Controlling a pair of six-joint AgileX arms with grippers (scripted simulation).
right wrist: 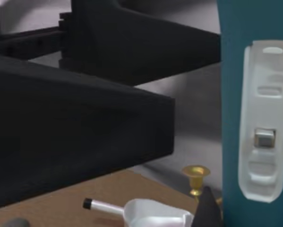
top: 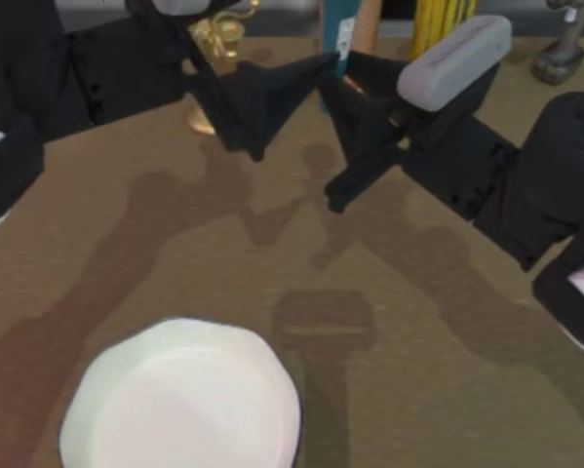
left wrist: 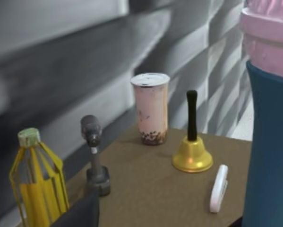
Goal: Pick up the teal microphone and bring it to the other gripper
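Brown tabletop (top: 175,263), grey slatted wall behind in the left wrist view. Both arms meet high at the upper centre of the top view. The teal microphone (top: 334,34) is upright there, off the table, mostly cropped by the frame's top edge; its white switch patch (right wrist: 261,118) shows at the right edge of the right wrist view and its pink head (left wrist: 269,38) sits at the upper right of the left wrist view. Right gripper (top: 345,93) is closed on the microphone's handle as far as I can judge. Left gripper (top: 272,97) is right beside the mic, fingertips reaching it; cannot tell whether its fingers are spread or closed on it. Judgement: handover point reached, transfer not confirmed. Risks: releasing the right side before the left has a firm pinch drops the mic onto the white plate (top: 184,400) or the table; the tapering handle could slip through a light grip; fingers of the two claws are close enough to collide. Clutter at the back: gold bell (left wrist: 192,156), pink drink cup (left wrist: 150,111), yellow bottle (left wrist: 35,184), a grey hand tool (left wrist: 96,156).
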